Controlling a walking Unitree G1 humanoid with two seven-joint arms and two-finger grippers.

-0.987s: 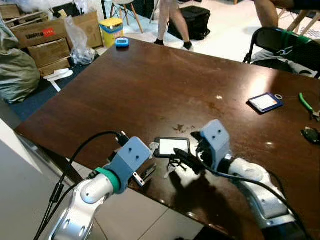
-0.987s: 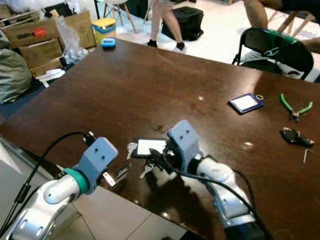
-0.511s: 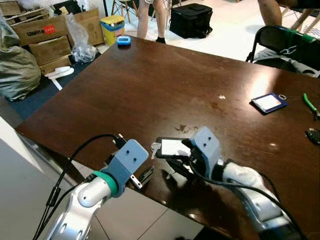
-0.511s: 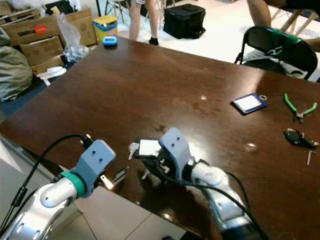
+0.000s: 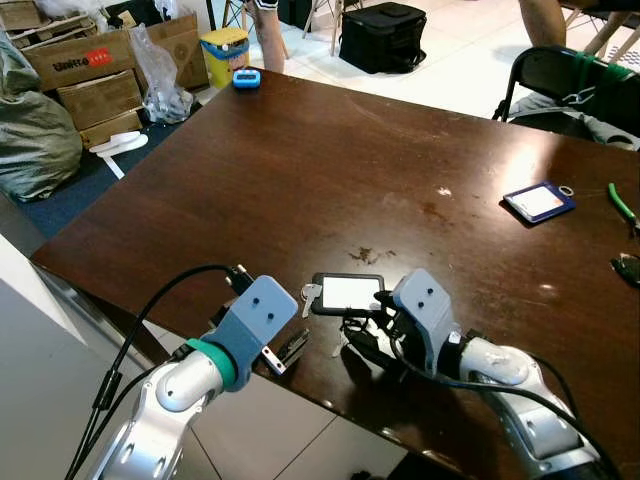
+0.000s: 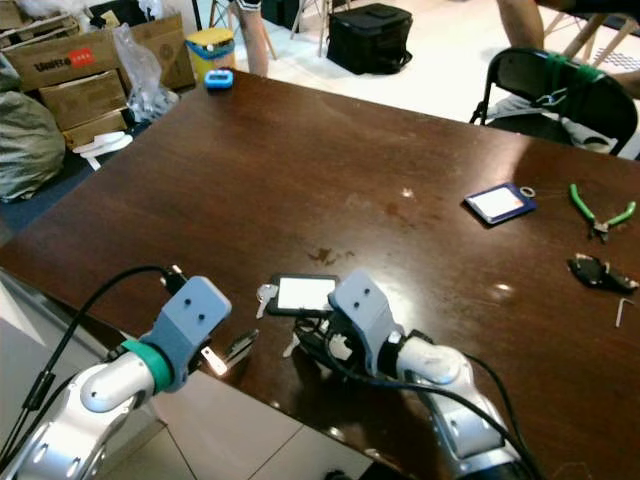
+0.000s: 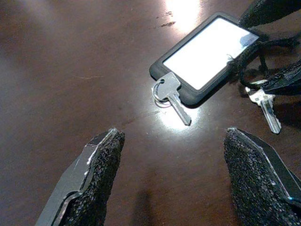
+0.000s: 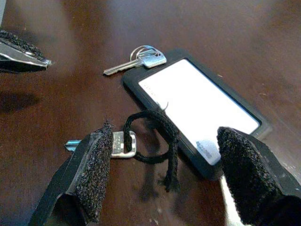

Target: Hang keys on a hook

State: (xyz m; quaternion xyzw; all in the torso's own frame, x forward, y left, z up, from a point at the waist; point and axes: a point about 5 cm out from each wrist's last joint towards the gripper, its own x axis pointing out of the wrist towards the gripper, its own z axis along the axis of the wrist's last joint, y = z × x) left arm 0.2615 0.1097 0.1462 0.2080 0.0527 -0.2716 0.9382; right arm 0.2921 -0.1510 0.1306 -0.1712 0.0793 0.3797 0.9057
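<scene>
**Keys on table edge, both grippers released**

Change since earlier frame: the right gripper (image 8: 160, 179) had drawn back off the card holder (image 5: 347, 293), which half a second before it partly covered; the person's legs at the far end of the table had shifted left.

Near items:
- Left gripper (image 7: 174, 179): low over the near edge of the brown table (image 5: 330, 170), fingers (image 7: 96, 174) spread apart, nothing between them, pointing toward the keys.
- Right gripper: just beside the card holder on its near side, fingers (image 8: 96, 169) wide apart and released, straddling a black cord loop (image 8: 153, 136).
- Keys: one silver key on ring (image 7: 170, 94), touching the left corner of the card holder; a second key (image 7: 264, 106) lay on the cord side, by the right gripper. All flat on the table, ungrasped.
- Card holder: black frame, white face, flat on the table between the two grippers.

Further items:
- Blue card sleeve (image 5: 538, 202), well apart to the right.
- Green-handled pliers (image 6: 598, 215) at the right edge.
- Small blue object (image 5: 246, 79) at the far left corner.

Beyond table: cardboard boxes (image 5: 95, 70), black bag (image 5: 385, 35), dark chair (image 5: 575, 85).
</scene>
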